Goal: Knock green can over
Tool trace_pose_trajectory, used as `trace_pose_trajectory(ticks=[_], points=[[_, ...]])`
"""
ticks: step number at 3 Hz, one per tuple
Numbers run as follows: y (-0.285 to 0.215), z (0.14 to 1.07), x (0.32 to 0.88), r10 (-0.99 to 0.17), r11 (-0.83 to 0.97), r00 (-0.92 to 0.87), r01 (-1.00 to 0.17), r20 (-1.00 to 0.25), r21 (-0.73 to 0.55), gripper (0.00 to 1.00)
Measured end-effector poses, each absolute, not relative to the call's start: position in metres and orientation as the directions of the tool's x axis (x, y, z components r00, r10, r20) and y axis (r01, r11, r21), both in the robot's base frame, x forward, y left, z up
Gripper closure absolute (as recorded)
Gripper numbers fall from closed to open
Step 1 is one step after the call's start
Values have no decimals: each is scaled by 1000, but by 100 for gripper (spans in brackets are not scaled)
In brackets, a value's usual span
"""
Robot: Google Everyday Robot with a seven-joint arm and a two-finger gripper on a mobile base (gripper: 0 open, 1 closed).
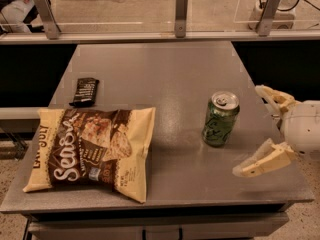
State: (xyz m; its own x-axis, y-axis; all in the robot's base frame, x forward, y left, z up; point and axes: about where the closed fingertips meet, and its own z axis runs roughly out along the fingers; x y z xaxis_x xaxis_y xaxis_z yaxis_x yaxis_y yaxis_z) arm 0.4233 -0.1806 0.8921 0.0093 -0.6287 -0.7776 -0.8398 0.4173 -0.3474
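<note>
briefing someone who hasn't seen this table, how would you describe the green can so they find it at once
Start at the grey table: on its right half stands the green can, with the robot's open pincer just to its right at the table edge. It is the only upright, round thing; the big chip bag and the dark bar lie flat on the left.

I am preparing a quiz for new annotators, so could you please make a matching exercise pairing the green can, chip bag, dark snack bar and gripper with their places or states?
Things: 1 green can; 2 chip bag; 3 dark snack bar; 4 gripper.
Places: A lying flat, front left of the table; B open, beside the table's right edge; C upright, right of centre; D flat near the left edge, behind the bag.
Pairs: 1-C; 2-A; 3-D; 4-B.
</note>
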Motion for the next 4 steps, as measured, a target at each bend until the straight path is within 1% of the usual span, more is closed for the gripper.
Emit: trace_pose_trajectory(ticks=[1, 2, 3, 4], points=[[-166, 887, 423, -550, 417, -17, -872, -835, -256, 0], [-137, 874, 429, -405, 399, -54, -909, -913, -123, 0], [-136, 874, 430, -386, 401, -60, -910, -921, -109, 0], [-134, 874, 430, -387, 397, -57, -911, -920, -111, 18]])
